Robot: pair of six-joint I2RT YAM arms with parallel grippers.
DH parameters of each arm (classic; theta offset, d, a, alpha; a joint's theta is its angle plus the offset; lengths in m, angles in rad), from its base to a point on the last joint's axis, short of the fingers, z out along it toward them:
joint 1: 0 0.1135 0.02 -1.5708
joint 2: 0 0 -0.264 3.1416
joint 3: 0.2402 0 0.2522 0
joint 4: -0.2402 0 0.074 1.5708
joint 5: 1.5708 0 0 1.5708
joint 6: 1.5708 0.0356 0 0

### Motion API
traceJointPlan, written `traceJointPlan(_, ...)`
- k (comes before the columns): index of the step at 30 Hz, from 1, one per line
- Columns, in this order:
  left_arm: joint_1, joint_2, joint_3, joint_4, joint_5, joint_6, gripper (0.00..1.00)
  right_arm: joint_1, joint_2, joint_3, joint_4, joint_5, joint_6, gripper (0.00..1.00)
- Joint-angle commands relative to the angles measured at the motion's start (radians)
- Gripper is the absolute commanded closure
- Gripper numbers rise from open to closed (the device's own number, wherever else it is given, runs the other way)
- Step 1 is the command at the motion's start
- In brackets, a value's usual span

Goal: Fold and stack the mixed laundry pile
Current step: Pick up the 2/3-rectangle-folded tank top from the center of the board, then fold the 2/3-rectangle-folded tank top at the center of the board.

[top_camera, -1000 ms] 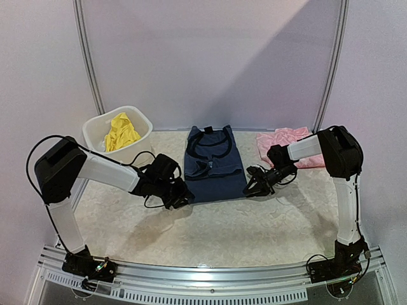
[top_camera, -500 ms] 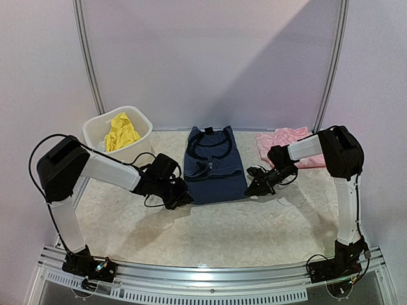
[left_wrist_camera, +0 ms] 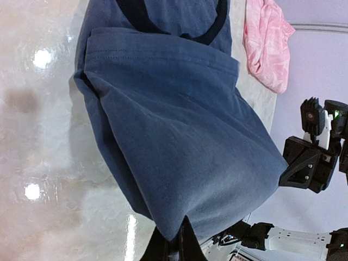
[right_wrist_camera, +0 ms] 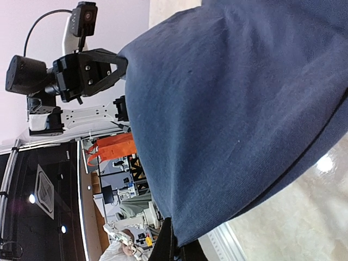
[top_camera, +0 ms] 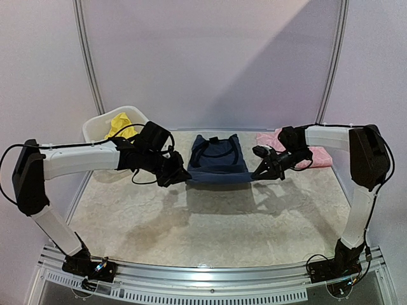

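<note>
The navy top [top_camera: 219,166] is held up over the table [top_camera: 210,229], one near corner clamped in the closed jaws of the left gripper [top_camera: 183,178] and the other in those of the right gripper [top_camera: 256,173]. The yellow piece [top_camera: 119,125] is seen in the white tub [top_camera: 95,132] at the far left, and the pink piece [top_camera: 321,156] is laid at the far right.

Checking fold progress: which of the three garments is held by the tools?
The navy top, gripped by left tool and right tool. The pink piece lies untouched on the table, the yellow piece in the tub.
</note>
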Motion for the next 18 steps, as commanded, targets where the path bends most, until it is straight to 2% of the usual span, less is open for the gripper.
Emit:
traceJointPlan(1,0.013,-0.036,0.048,-0.106,-0.036,0.037,1.00,-0.008,-0.089,-0.042,-0.006,-0.032,0.027,1.00)
traceJointPlan(10,0.015,-0.022,0.115,-0.113,-0.044,0.067,1.00,-0.019,-0.174,-0.063,0.052,-0.030,0.092,1.00)
traceJointPlan(18,0.071,0.156,0.221,-0.002,-0.034,0.114,1.00,-0.060,0.019,0.176,0.005,0.004,0.040,1.00)
